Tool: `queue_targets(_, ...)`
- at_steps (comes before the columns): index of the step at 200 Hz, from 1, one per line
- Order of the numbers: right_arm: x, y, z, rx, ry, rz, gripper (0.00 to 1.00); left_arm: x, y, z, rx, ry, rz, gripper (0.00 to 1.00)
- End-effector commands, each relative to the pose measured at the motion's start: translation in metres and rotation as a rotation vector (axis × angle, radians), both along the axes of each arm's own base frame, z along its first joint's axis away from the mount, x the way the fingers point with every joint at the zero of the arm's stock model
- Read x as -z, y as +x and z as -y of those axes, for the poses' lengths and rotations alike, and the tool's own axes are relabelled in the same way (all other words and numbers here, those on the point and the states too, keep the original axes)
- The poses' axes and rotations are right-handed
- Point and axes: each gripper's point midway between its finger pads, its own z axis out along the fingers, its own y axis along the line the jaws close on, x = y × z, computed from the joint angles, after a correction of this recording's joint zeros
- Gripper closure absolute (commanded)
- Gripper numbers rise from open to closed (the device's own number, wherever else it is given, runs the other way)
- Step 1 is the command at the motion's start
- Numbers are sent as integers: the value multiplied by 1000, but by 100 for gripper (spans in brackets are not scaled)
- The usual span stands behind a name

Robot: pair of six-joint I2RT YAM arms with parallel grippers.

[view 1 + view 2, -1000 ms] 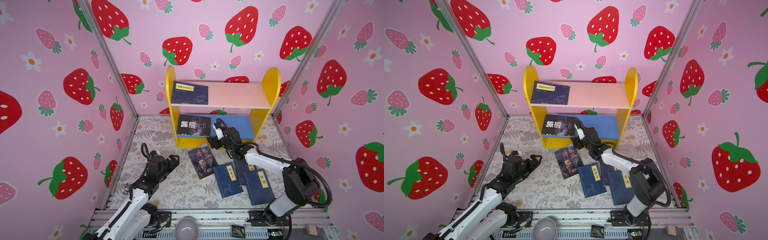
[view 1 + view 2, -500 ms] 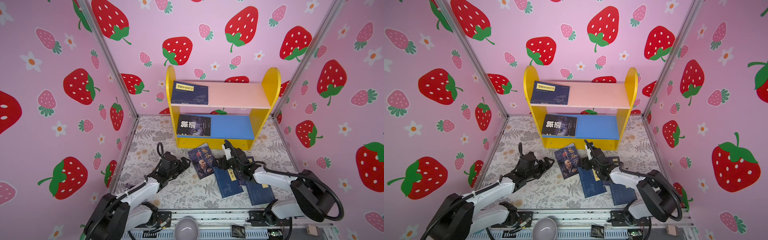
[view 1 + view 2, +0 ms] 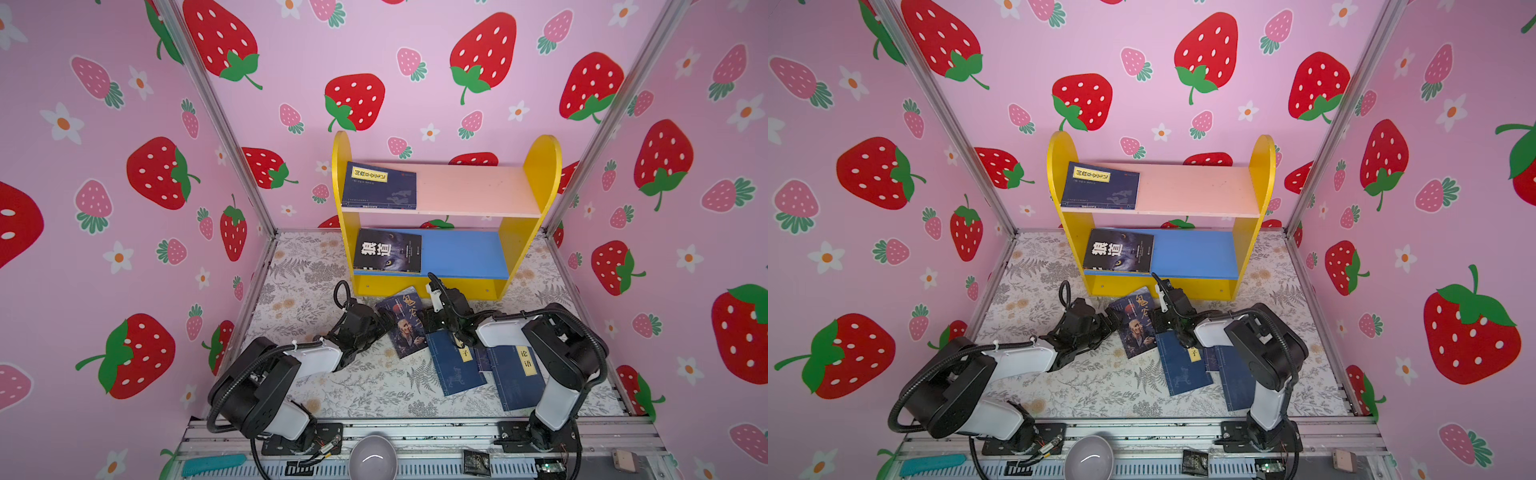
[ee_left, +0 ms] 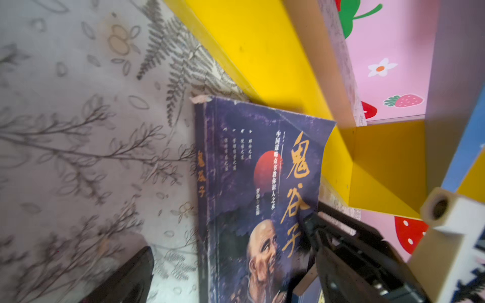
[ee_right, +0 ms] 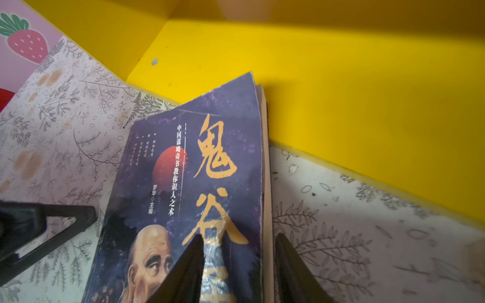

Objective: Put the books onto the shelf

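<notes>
**Portrait book on the mat, flanked by both grippers**

The portrait book point(image 3: 405, 328) is seen flat and face up on the mat point(image 3: 353, 386), its top corner at the yellow base of the shelf point(image 3: 540, 166). The right gripper point(image 5: 239, 236) is set astride the book's page edge with its fingers point(image 5: 189, 267) apart. One finger is laid on the cover and the other on the mat just beside the pages, so no clamp is made. The left gripper point(image 3: 380, 330) is spread wide just beside the spine edge. On the shelf, a navy book point(image 3: 380, 187) is laid on the pink board and a black book point(image 3: 386, 251) on the blue board, each at the left end in both top views. More navy books point(image 3: 455, 365) are left overlapping on the mat by the right arm.
</notes>
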Motion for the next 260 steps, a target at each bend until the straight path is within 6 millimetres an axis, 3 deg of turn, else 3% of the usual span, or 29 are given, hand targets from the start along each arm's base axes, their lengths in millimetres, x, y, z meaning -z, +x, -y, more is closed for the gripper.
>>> queue_targets(1,9,-14,-20,-53,48,-64,64,38,-9,4,4,1,-126,2)
queue_targets(18,16,-26,-34,-87,31,-76,67,42,-6,16,31,-41,-135,5)
queue_targets(49,26,-44,-56,-125,54,-122,69,33,-3,15,29,-59,-104,5)
queue_targets(93,37,-54,-69,-166,116,-201,69,-24,-2,25,97,-146,51,5)
queue_targets(115,35,-59,-78,-188,172,-239,70,-57,0,30,119,-202,134,5)
queue_targets(142,28,-64,-81,-196,215,-255,70,-83,0,34,133,-276,207,5)
queue_targets(171,25,-66,-84,-210,234,-268,70,-95,0,36,134,-323,242,8)
queue_targets(260,19,-67,-86,-210,267,-269,70,-93,-4,32,127,-322,241,9)
